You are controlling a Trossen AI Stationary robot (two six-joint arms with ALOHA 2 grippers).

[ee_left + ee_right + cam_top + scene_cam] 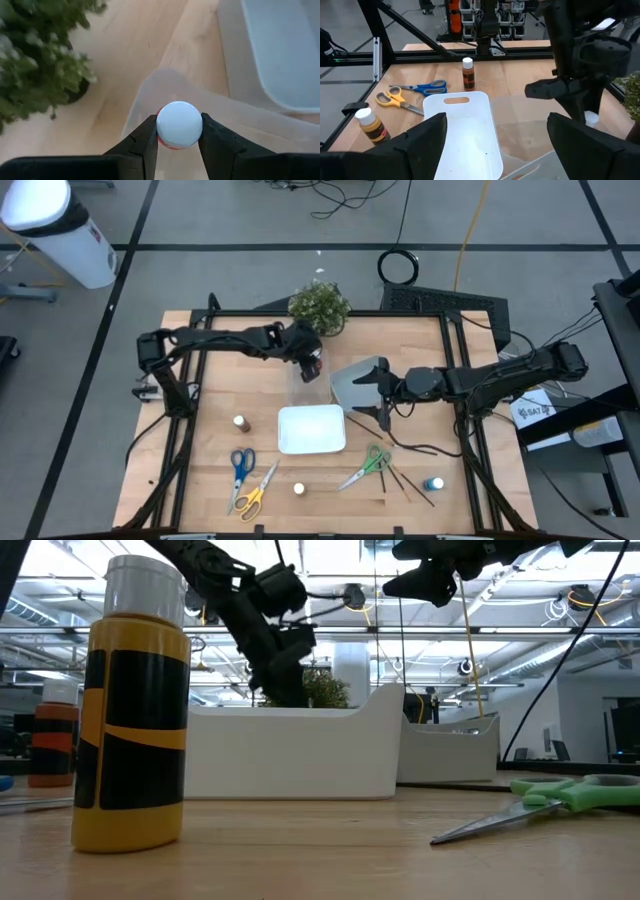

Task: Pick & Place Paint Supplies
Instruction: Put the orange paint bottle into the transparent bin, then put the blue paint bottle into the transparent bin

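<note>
Low view puts a yellow paint bottle [133, 705] nearest on the wood, with the green-handled scissors [560, 798] off to one side and the white tray [300, 753] behind them. Farther back, the left gripper [179, 131] hangs over the clear tray [305, 384] beside the potted plant [319, 304], its jaws closed narrow on a white-capped bottle [179, 125] that shows a sliver of red under the cap; probably the red paint, though the body is hidden. The right gripper [495, 132] hovers wide and empty over the right side of the grey tray. The step in hand looks like the placing of this bottle. Next, I judge, the left arm must lower it into the clear tray and release, keeping clear of the plant's leaves.
</note>
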